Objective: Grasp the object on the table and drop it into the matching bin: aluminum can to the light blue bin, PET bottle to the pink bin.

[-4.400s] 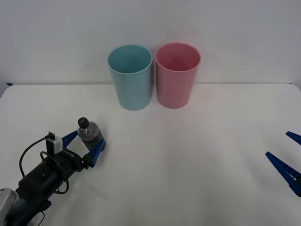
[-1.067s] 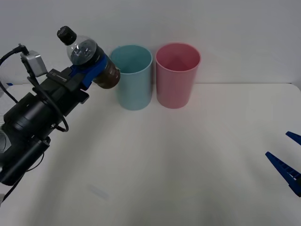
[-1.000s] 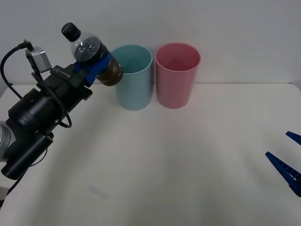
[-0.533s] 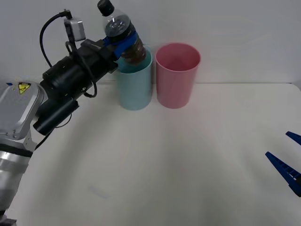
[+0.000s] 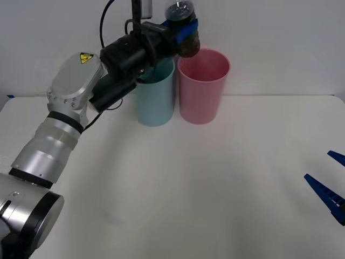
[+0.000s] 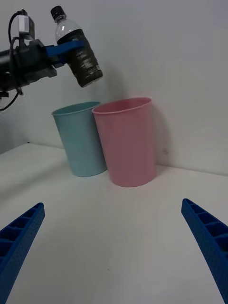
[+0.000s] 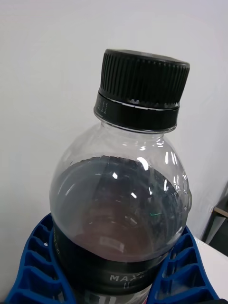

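Observation:
My left gripper (image 5: pixel 183 31) is shut on the PET bottle (image 5: pixel 183 27), a small clear bottle with a black cap and dark brown liquid, also seen close up as the bottle (image 7: pixel 121 204). It hangs high in the air by the left rim of the pink bin (image 5: pixel 203 86), between that bin and the light blue bin (image 5: pixel 155 97). From the right wrist, the bottle (image 6: pixel 78 50) is tilted above the gap between the light blue bin (image 6: pixel 80 140) and the pink bin (image 6: pixel 127 141). My right gripper (image 5: pixel 330 186) stands open well above the table's right edge.
Both bins stand side by side at the back of the white table (image 5: pixel 188 189), against a plain wall. The left arm (image 5: pixel 70 113) stretches diagonally over the table's left half. Open tabletop lies between the bins and the right gripper.
The left arm has carried the bottle up from the table's left side and rightward, past the light blue bin to the pink bin's rim. The right gripper has not moved.

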Robot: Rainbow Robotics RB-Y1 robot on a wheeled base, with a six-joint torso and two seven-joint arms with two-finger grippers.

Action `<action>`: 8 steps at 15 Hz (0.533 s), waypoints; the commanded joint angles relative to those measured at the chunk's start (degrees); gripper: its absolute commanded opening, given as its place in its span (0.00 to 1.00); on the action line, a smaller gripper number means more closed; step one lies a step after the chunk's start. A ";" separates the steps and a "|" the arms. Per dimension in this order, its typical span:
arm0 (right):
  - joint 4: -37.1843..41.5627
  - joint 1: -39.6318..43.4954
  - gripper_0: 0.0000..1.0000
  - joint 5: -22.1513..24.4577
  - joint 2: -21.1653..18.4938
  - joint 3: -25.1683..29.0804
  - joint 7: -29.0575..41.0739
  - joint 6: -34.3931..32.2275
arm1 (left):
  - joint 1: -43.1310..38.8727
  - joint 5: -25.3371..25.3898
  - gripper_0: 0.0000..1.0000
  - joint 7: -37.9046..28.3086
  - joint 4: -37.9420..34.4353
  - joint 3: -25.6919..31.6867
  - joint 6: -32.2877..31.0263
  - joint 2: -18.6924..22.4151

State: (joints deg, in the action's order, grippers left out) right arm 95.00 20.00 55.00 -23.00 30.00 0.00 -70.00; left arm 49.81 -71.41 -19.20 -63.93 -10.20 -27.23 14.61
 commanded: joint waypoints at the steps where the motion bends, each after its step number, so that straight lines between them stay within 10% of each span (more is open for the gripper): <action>1: 0.00 0.00 1.00 0.00 0.00 0.00 0.00 0.00 | 5.04 -3.65 0.00 1.27 6.19 0.00 3.06 -3.62; 8: 0.00 0.00 1.00 0.00 0.00 0.00 0.00 0.00 | 10.49 -7.07 0.00 4.00 13.84 -2.11 9.30 -8.28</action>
State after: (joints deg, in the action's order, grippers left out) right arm 95.00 20.00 55.00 -23.00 30.00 0.00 -70.00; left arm 60.33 -78.50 -15.35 -50.13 -11.54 -18.59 6.48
